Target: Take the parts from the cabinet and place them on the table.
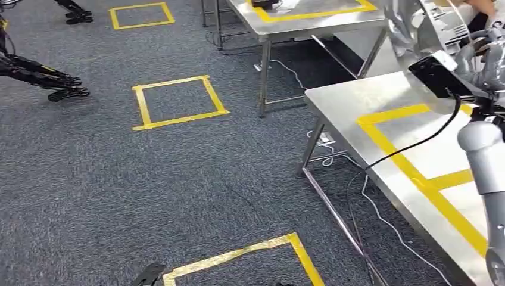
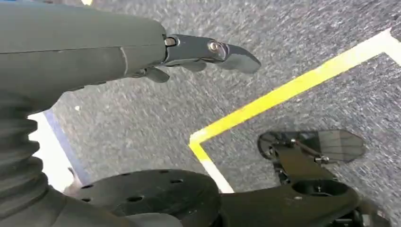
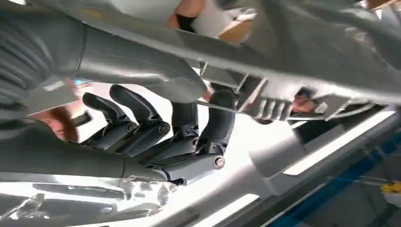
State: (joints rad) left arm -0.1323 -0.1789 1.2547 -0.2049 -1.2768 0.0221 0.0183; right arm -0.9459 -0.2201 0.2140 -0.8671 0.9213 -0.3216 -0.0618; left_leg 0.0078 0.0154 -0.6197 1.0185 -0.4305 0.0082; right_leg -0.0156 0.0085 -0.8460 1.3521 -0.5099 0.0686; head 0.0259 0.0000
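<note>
Right hand (image 3: 156, 142): grey ribbed cover showing behind a thick grey thumb (image 3: 142, 71), dark fingers (image 3: 220, 120) carrying silver screws; silver arm (image 1: 485, 161) trailing a black cable (image 1: 411, 146).

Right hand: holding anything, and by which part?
Yes. The right hand grips a silver metal part; its fingers wrap a thin edge of it. The left hand holds nothing.

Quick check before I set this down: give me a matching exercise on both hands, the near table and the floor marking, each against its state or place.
1. right hand
2. left hand
3. near table
4. tape square

a. steel top with yellow tape lines
b. laid on the grey carpet
c. grips a silver metal part
d. hangs above the carpet, holding nothing

Pairs: 1-c, 2-d, 3-a, 4-b
</note>
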